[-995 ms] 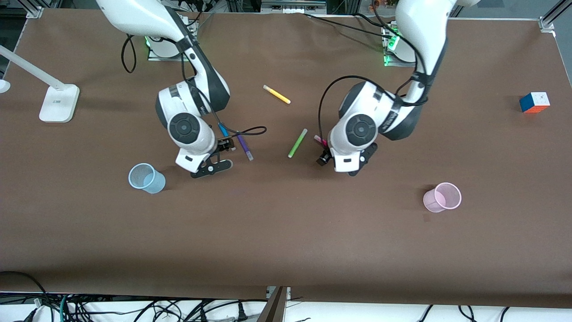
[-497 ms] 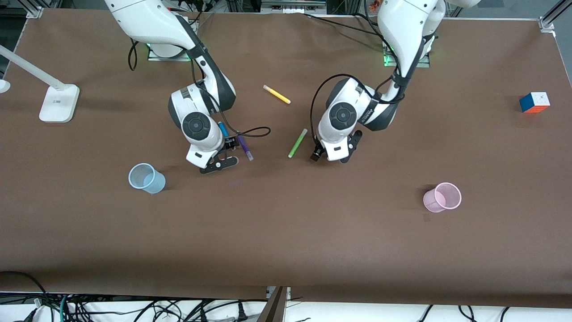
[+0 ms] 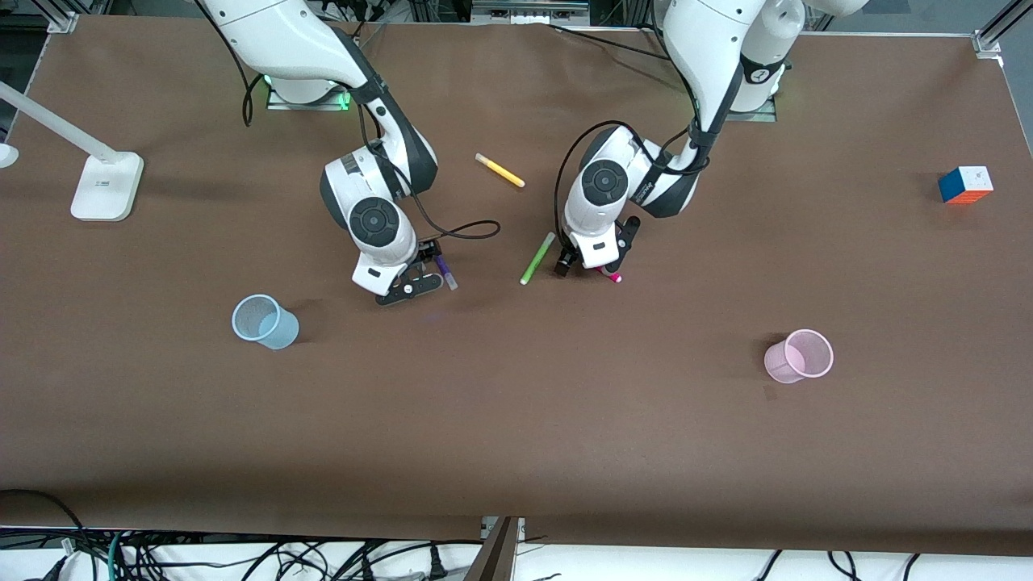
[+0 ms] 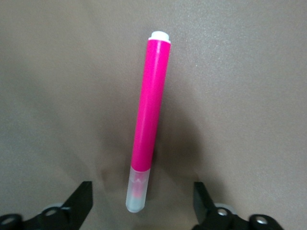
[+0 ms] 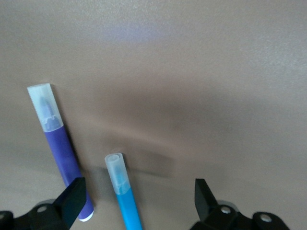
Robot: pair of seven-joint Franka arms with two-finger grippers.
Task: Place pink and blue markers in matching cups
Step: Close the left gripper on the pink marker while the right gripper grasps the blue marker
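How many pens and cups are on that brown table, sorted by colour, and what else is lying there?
Pens: 5, namely pink marker, blue marker, purple pen, green pen, yellow pen
Cups: 2, namely pale blue cup, pale pink cup
Puzzle cubes: 1, the coloured cube
Lamps: 1, the white lamp
Total: 9

From the front, the right hand (image 3: 407,284) covers the blue marker (image 5: 123,192), whose barrel the right wrist view crops. The left hand (image 3: 593,262) hides most of the pink marker (image 3: 611,276).
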